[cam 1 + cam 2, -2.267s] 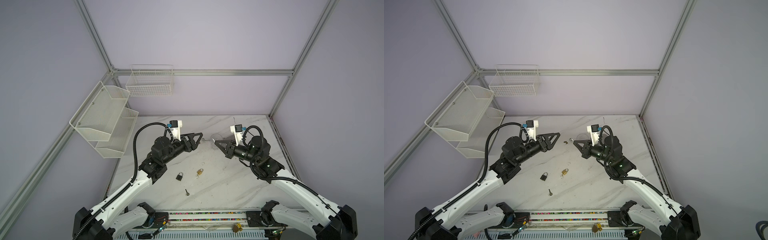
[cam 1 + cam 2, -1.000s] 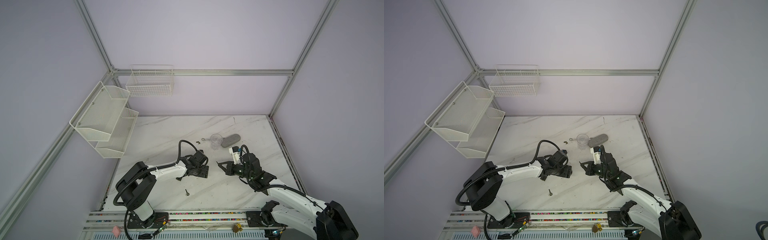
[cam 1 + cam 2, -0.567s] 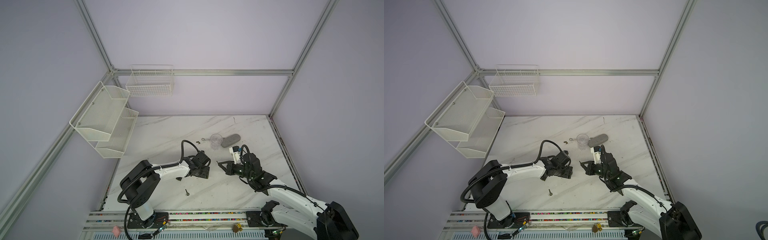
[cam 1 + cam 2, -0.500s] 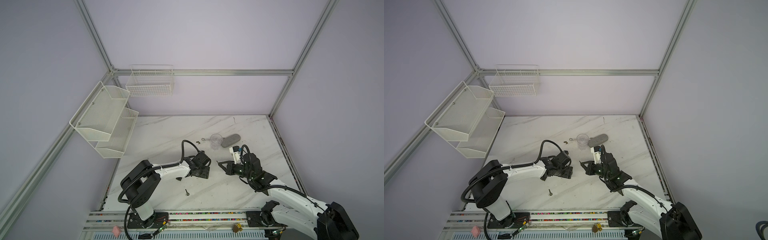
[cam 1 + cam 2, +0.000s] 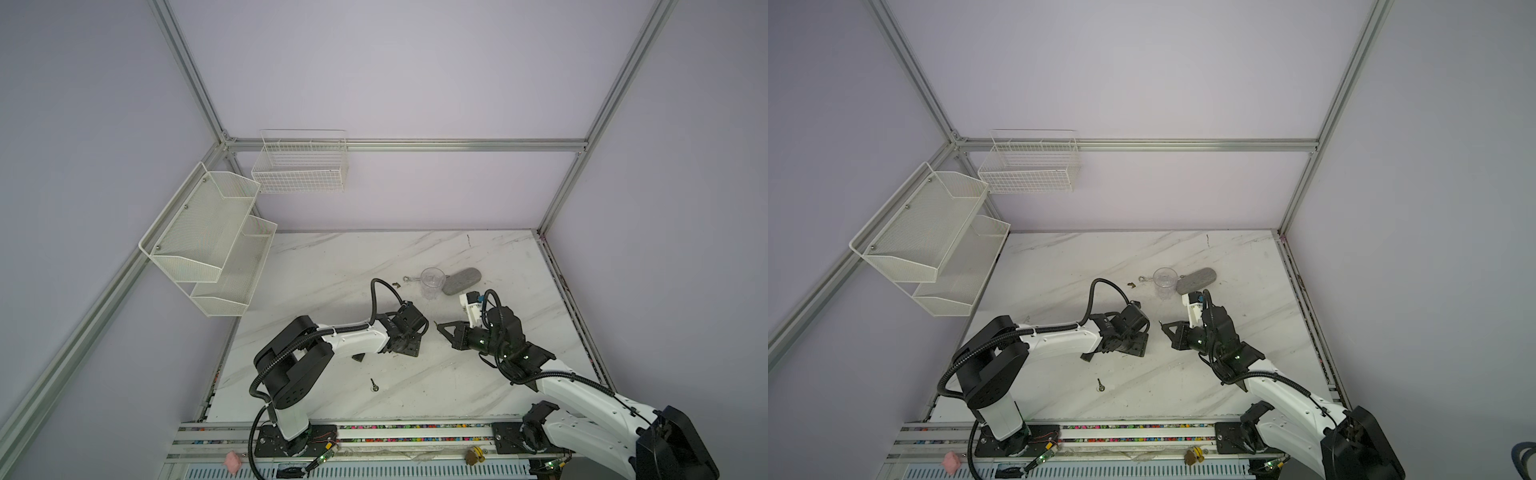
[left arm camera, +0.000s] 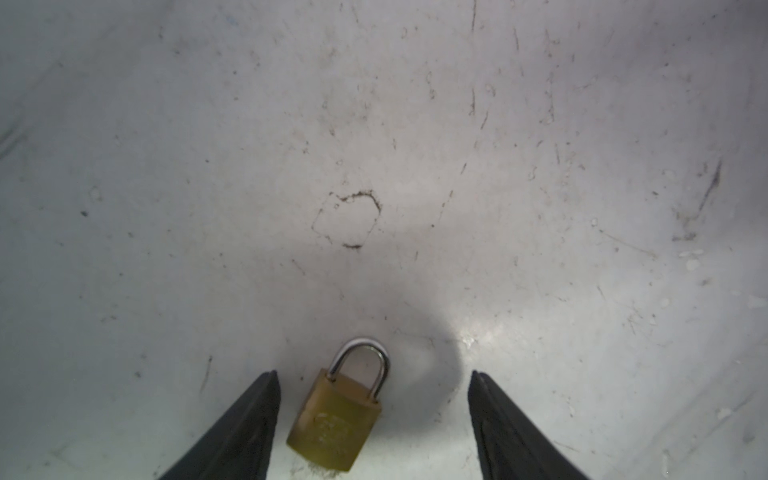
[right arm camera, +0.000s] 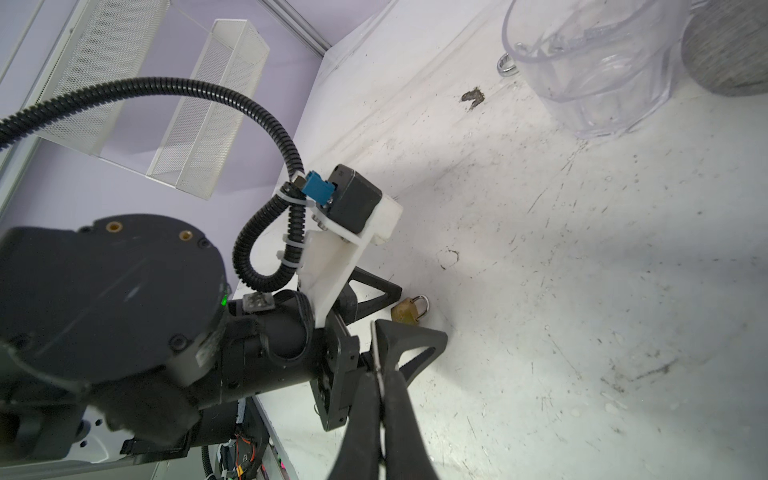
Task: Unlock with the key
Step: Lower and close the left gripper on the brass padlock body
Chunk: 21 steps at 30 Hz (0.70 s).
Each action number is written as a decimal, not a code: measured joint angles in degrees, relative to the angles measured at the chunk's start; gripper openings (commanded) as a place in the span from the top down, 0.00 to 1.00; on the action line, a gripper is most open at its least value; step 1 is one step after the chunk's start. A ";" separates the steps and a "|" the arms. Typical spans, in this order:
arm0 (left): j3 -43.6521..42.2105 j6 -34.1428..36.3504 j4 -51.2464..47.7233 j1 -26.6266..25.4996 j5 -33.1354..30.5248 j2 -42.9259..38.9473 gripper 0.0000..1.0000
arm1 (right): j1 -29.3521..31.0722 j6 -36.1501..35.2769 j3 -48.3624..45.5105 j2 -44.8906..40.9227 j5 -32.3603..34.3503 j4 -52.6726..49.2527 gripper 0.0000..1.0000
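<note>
Left gripper [image 6: 372,376] low over marble table [image 5: 478,257], fingers [image 6: 245,424] spread wide, gripping nothing. Brass padlock [image 6: 334,419] flat on table between them (closer to one finger, touching neither), shackle closed, poking out past fingertips. Right gripper [image 7: 377,332] just right of it, fingers pressed together; anything pinched too thin to tell. Small key [image 5: 374,385] lies loose nearer front edge, apart from both.

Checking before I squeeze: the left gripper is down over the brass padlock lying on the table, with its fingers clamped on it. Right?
Not clamped. The left gripper is down over the brass padlock lying on the table, but its fingers stand open, one on each side, clear of it. The left wrist view shows this.
</note>
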 measured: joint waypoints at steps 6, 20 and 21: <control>0.94 -2.19 -3.63 -2.19 -3.10 0.61 0.38 | 0.00 0.00 0.00 -0.04 0.00 -0.02 1.00; 10.54 -5.92 -12.57 -5.27 -8.59 7.19 0.44 | 0.00 0.04 0.00 -1.11 0.61 -0.02 1.00; 11.02 -6.29 -13.22 -5.40 -9.05 7.50 0.44 | 0.00 0.04 0.00 -1.11 0.63 -0.04 1.00</control>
